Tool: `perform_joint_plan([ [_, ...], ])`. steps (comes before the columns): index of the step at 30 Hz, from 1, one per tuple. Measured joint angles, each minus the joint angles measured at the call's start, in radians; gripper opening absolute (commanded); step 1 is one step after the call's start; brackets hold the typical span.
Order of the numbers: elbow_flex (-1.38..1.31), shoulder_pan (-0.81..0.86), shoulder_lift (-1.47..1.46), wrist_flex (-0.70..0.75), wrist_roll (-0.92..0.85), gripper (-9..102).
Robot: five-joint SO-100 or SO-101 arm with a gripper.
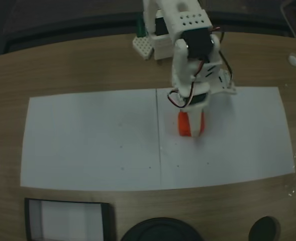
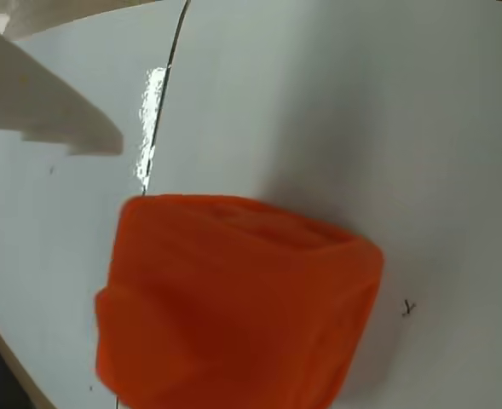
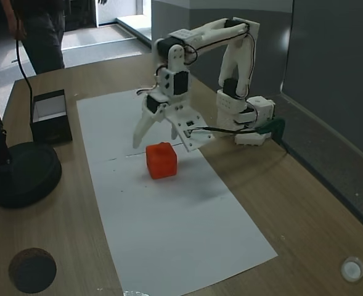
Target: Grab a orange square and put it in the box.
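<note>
Orange square point(image 3: 161, 160) resting on white paper sheet point(image 3: 169, 228), just beside the seam line of the sheet, not lifted. Gripper point(image 3: 163, 134) just above the square with jaws spread wide, grasping nothing; one white finger point(image 2: 46, 111) seen apart from the square in wrist view. Box point(image 3: 49, 115) off the sheet's edge, well apart from the square, near round black disc point(image 3: 21, 176).

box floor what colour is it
White, inside a black frame; the box shows it best in a fixed view.
</note>
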Motion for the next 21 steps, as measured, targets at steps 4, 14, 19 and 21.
perform_joint_plan([
  [4, 0.0, 0.018, -0.069, -0.009, 0.0, 40],
  [14, 0.0, -0.066, -0.078, -0.006, 0.029, 40],
  [19, 0.0, -0.095, -0.078, -0.008, 0.038, 40],
  [21, 0.0, -0.097, -0.078, -0.008, 0.038, 36],
])
